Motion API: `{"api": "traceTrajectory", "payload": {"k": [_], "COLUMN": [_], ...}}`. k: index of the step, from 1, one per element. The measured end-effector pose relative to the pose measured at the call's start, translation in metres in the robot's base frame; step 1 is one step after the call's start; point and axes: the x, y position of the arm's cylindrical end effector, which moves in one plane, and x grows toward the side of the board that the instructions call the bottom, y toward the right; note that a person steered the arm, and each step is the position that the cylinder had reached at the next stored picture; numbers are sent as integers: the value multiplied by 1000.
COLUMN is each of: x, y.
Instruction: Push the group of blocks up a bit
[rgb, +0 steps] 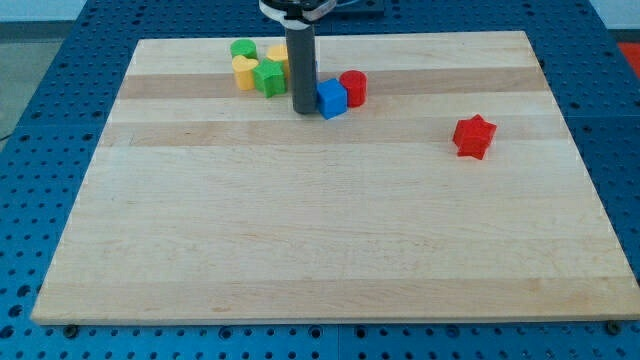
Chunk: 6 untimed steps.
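A group of blocks sits near the view's top, left of centre: a green round block (242, 49), a yellow heart-like block (244, 72), a green star-like block (269, 77), a yellow block (279, 54) partly hidden behind the rod, a blue cube (332, 98) and a red cylinder (353, 87). My tip (303, 108) rests on the board between the green star-like block and the blue cube, touching or almost touching the cube's left side. A red star-shaped block (474, 136) lies apart at the right.
The wooden board (320, 240) lies on a blue perforated table (40, 120). The board's top edge runs just above the group of blocks.
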Motion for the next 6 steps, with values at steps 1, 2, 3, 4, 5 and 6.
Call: {"api": "traceTrajectory", "payload": {"k": [1, 2, 3, 4, 5, 6], "x": [-16, -19, -34, -53, -63, -64], "y": [-47, -10, -12, -47, -29, 26]}}
